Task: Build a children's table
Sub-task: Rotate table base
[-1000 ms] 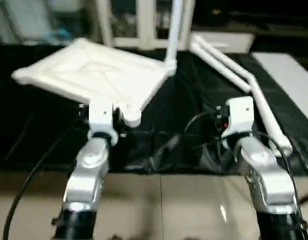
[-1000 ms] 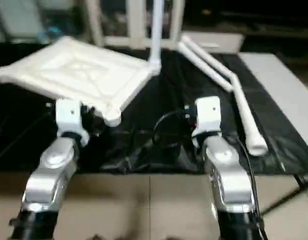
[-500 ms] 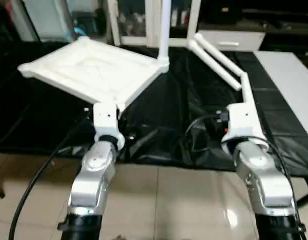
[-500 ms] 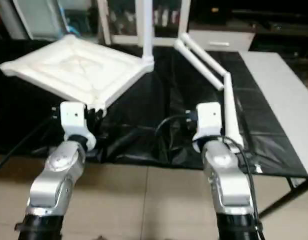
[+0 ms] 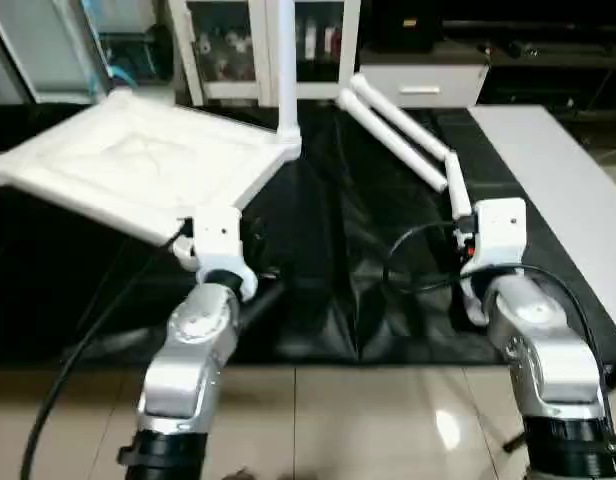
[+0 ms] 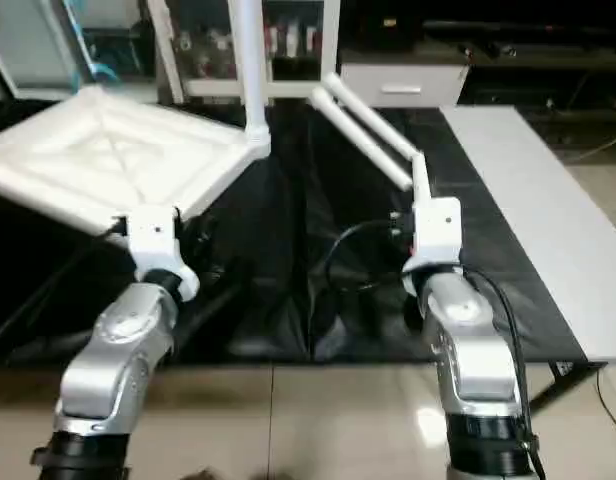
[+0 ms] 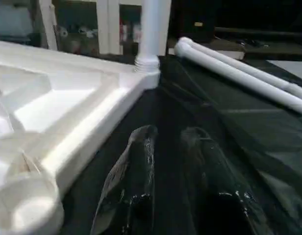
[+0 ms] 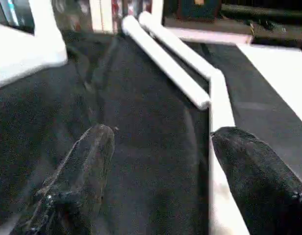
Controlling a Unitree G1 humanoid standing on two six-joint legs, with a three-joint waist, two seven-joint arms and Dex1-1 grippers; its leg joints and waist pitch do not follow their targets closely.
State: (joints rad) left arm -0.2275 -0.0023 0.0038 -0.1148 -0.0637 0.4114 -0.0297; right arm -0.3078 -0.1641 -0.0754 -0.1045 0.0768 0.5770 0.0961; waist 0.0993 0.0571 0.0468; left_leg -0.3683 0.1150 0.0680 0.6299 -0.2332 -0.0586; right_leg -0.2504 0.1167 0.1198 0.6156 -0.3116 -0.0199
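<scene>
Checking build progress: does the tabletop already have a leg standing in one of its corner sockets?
Yes, one leg stands upright in the tabletop's far corner socket.

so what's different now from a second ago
Mostly the camera has swung, so the whole scene shifts. The right gripper, open, now lines up over the nearest loose leg; before, it sat beside it. Nothing was taken hold of or let go. The left gripper stays by the tabletop corner, holding nothing. The upright leg and the other two loose legs are unchanged.

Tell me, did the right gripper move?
Yes. The right gripper shifted right: earlier it was left of the nearest leg, now it is open over it.
</scene>
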